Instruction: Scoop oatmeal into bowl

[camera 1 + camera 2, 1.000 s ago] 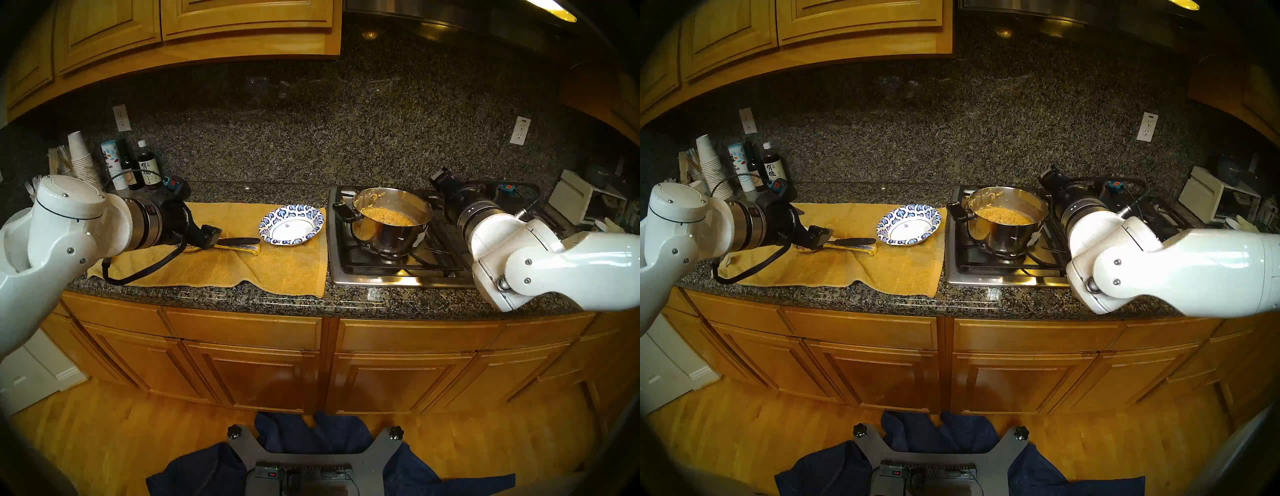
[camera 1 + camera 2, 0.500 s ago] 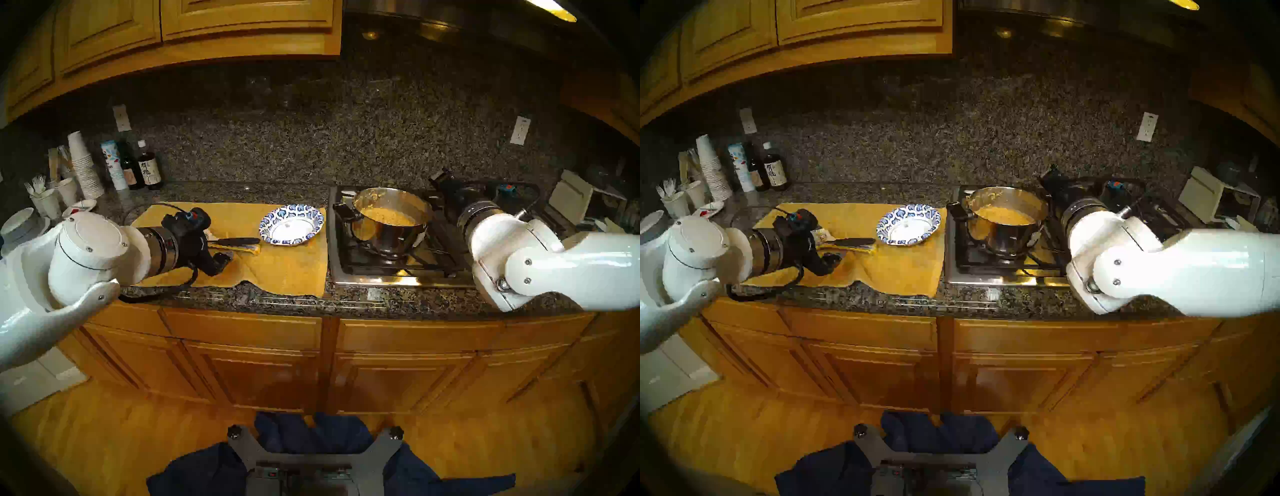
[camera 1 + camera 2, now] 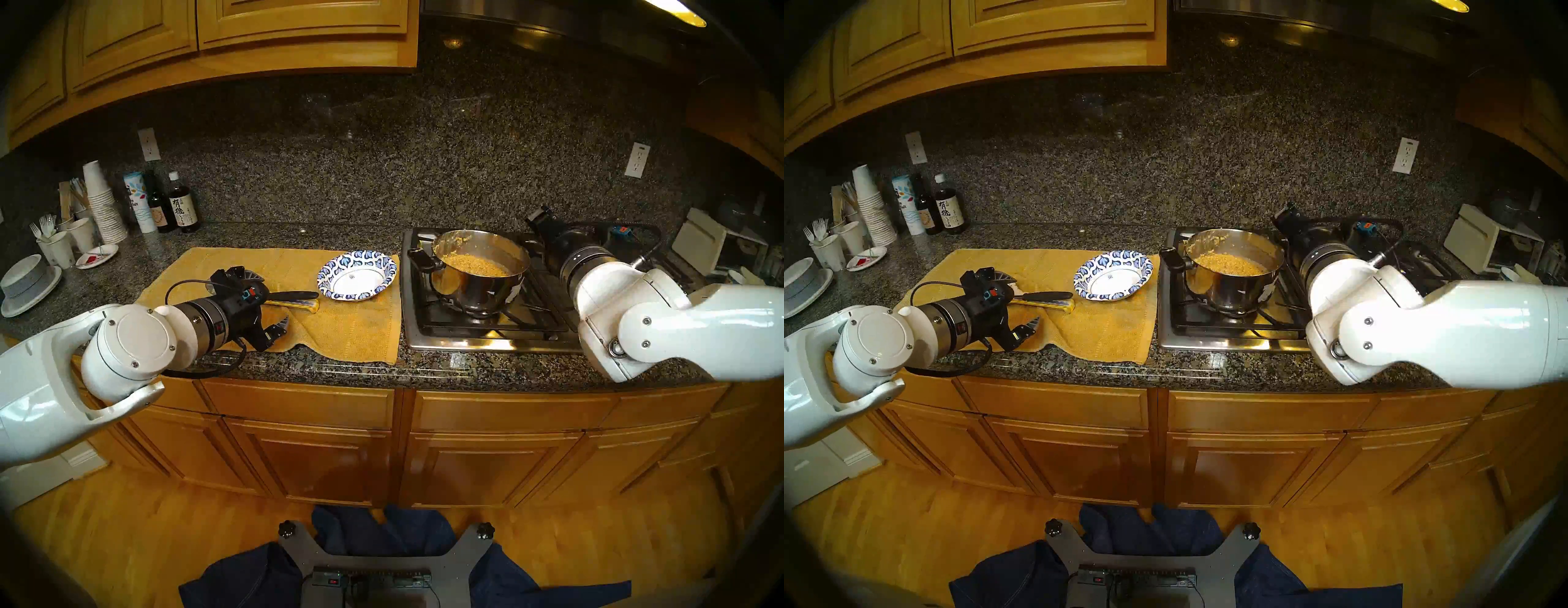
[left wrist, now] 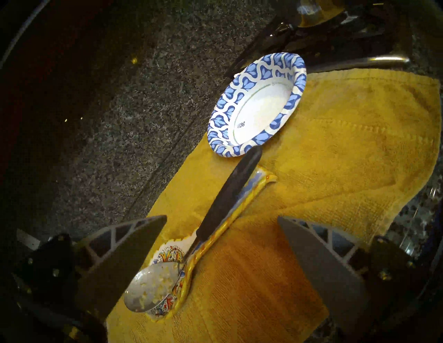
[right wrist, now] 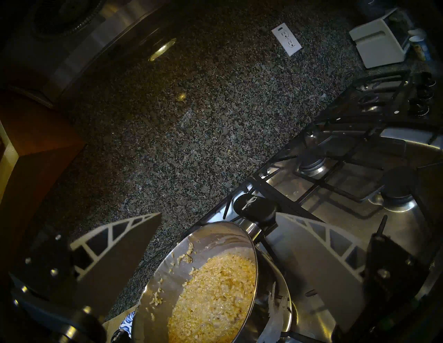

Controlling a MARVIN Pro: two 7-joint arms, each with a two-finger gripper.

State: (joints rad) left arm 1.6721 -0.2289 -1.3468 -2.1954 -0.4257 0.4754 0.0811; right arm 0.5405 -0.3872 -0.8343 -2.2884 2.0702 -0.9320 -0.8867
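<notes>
Two pincers, both spread wide and holding nothing — your left pincer (image 4: 221, 242) straddles a black-handled spoon (image 4: 191, 249) lying on a painted rest (image 4: 249, 189), your right pincer (image 5: 218, 239) hangs by the steel pot (image 3: 481, 276). Tan, lumpy oatmeal (image 3: 477, 264) sits in that pot, at 3 o'clock from the blue-and-white bowl (image 3: 357, 275), whose white centre is bare. Bowl and rest lie on a yellow towel (image 3: 339, 327) over the speckled granite worktop (image 3: 424, 369) — wooden cabinets above.

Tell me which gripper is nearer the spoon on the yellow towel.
Left. The left gripper hangs open right over the spoon, its fingers either side of the bowl end, not touching. The right gripper is open far off, above the pot on the stove.
</notes>
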